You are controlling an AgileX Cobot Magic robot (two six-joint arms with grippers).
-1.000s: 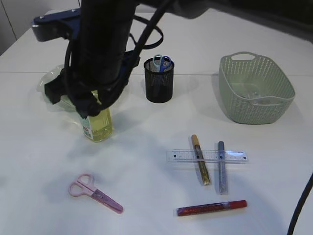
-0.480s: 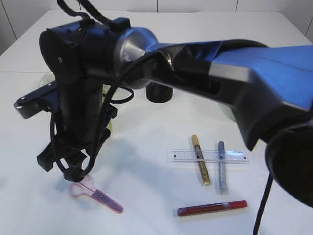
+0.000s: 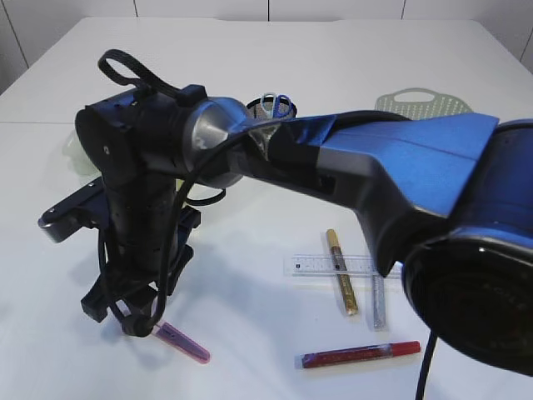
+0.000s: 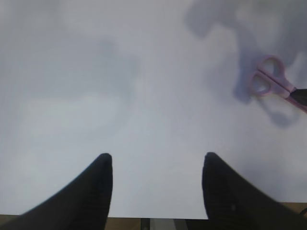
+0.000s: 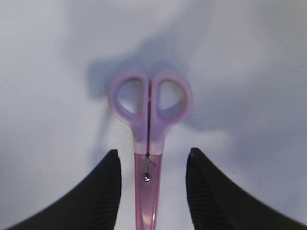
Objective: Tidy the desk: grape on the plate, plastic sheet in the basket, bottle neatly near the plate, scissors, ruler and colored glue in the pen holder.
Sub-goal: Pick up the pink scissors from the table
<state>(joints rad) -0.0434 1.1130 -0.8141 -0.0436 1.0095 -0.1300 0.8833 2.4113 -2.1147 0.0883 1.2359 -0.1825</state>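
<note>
Bright, even overhead light washes the white table [image 3: 250, 50] in soft grey shadows. Both wrist views are hazy; the pink scissors [image 5: 148, 129] look soft. In the exterior view, the near blue arm [image 3: 400, 183] is blurred.

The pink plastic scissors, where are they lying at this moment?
The pink plastic scissors lie flat on the white table at front left in the exterior view, between the open fingers of the right pincer, left of the red glitter glue pen.

The right arm [image 3: 275, 167] reaches across the desk [image 3: 250, 242], blocking the middle. Bare tabletop lies open under the left gripper [image 4: 156, 184], with pink scissors [image 5: 148, 143] off to its right. A ruler [image 3: 312, 267] and glue pens [image 3: 341, 271] clutter the right side.
</note>
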